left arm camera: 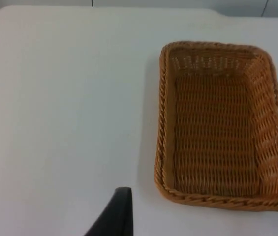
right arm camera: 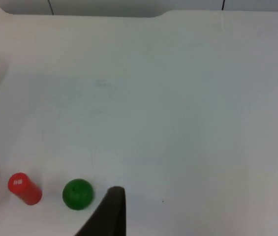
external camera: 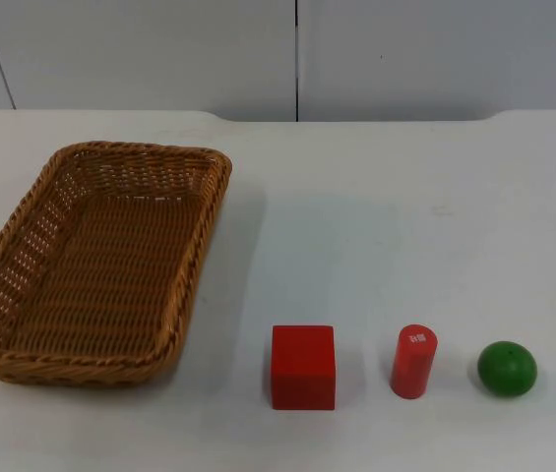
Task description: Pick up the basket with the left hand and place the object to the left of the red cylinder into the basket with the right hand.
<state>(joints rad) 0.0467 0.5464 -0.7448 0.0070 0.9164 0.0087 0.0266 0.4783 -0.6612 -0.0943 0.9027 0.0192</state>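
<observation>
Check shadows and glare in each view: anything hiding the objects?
Top view: soft shadow right of the wicker basket; red cube, red cylinder, green ball clearly lit. Left wrist view: faint shadow beside the basket. Right wrist view: even light, no glare.

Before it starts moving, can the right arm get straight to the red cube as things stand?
Probably yes. The red cube stands apart from the red cylinder and the basket, nothing on top. The right gripper hangs over the table near the green ball.
</observation>
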